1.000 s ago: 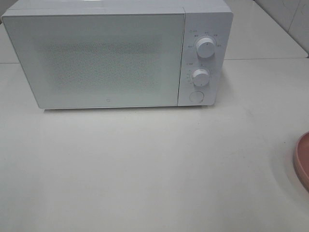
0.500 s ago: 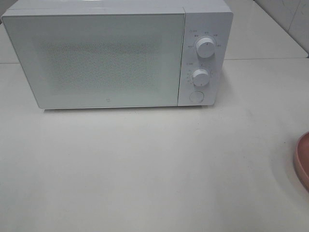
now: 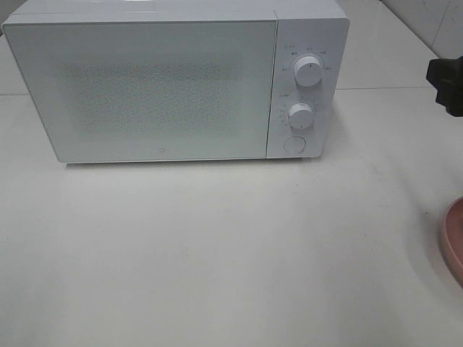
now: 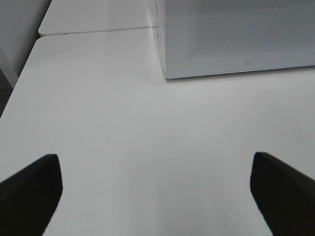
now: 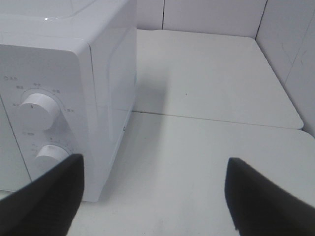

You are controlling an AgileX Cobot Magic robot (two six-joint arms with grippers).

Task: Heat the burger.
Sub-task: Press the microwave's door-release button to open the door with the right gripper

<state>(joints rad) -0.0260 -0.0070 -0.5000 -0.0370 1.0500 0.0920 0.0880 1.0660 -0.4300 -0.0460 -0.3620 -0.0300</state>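
The burger is out of view in every frame. The white microwave (image 3: 173, 83) stands at the back of the table with its door shut, and its two knobs (image 3: 308, 72) are on the right panel. My left gripper (image 4: 155, 196) hovers open over bare table in front of the microwave's left corner, with nothing between its fingers (image 4: 29, 189). Beside the microwave's right side, near the knobs (image 5: 35, 109), my right gripper (image 5: 155, 196) is open and empty. A black part of my right arm (image 3: 447, 84) shows at the right edge.
The rim of a pink plate (image 3: 452, 242) pokes in at the right edge of the table (image 3: 231, 246). A seam between two tabletops runs behind the microwave (image 5: 98, 73), and white walls close off the back right.
A black part of my right arm has come into the exterior view at the right edge. The microwave and the plate have not moved.
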